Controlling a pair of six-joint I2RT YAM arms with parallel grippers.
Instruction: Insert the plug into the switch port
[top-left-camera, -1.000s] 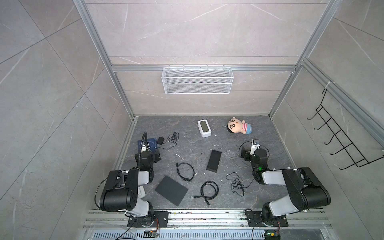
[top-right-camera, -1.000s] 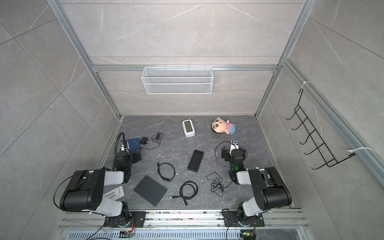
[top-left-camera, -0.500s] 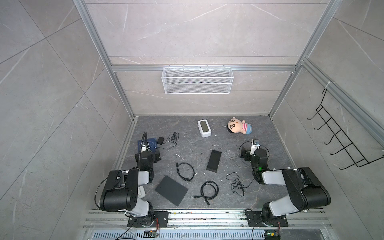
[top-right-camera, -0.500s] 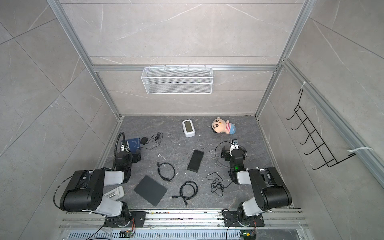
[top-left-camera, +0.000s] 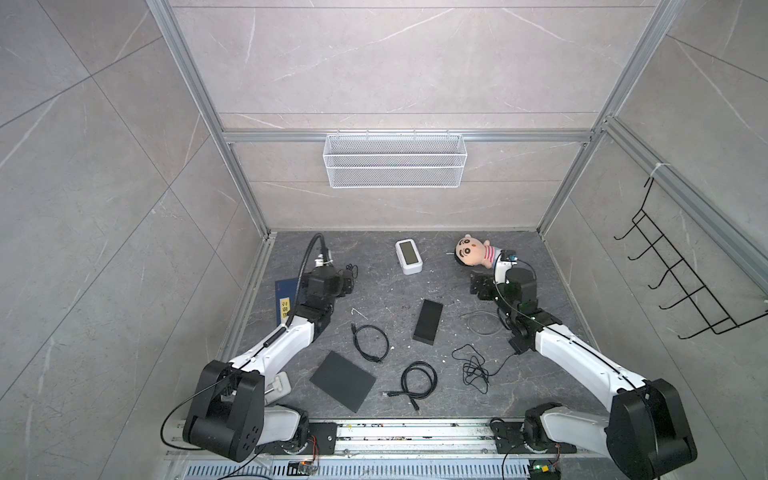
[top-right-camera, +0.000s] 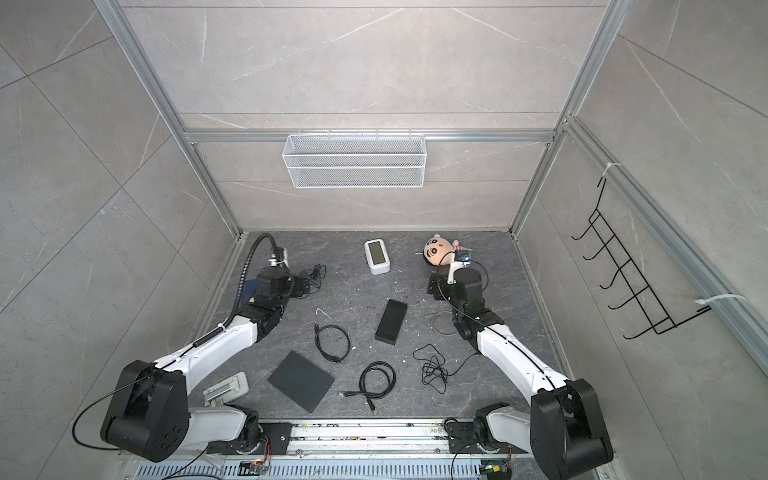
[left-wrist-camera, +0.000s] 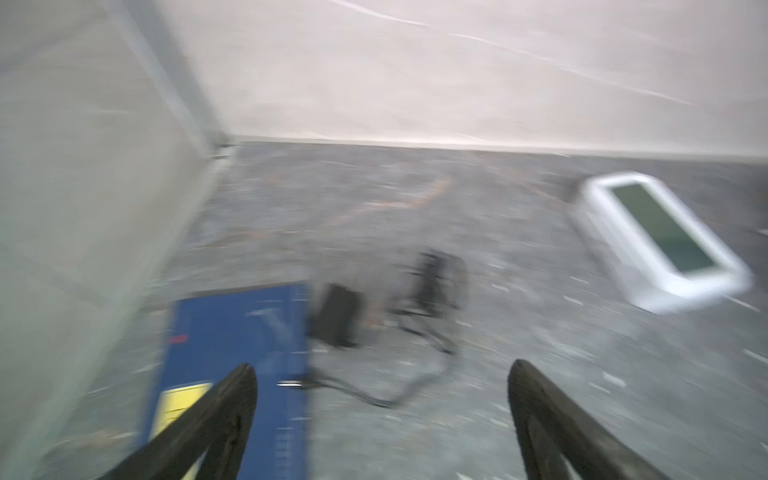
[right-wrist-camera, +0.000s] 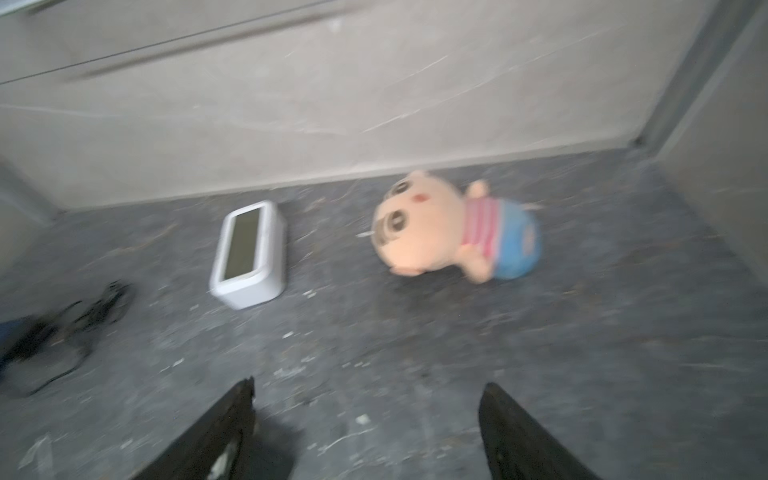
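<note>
Hovering in a top view: left tool (top-left-camera: 345, 286) just beside the blue switch (top-left-camera: 284, 305) at the surface's (top-left-camera: 386, 299) left edge; right tool (top-left-camera: 478, 287) near the doll (top-left-camera: 471, 252), off-task. Left wrist, blurred: jaws wide, empty; plug (left-wrist-camera: 291, 384) lies at the switch's edge. Right wrist: jaws wide, empty. Step looks like pre-grasp. Next: pinch the plug, line it up with the port, which can't be made out.

There is one white rectangular clock with a greenish screen (top-left-camera: 408, 256), one plush doll in a striped shirt (top-left-camera: 471, 251), one black rectangular box (top-left-camera: 428, 322), one dark grey flat square pad (top-left-camera: 342, 380) and one flat blue case with a yellow label (top-left-camera: 283, 292). Coiled black cables number two, a thinner coil (top-left-camera: 370, 343) and a thicker coil (top-left-camera: 418, 380). There is one tangled thin black wire (top-left-camera: 473, 369), one grey cable loop (top-left-camera: 481, 323), one white mesh wall basket (top-left-camera: 395, 160) and one black wire hook rack (top-left-camera: 681, 286).
</note>
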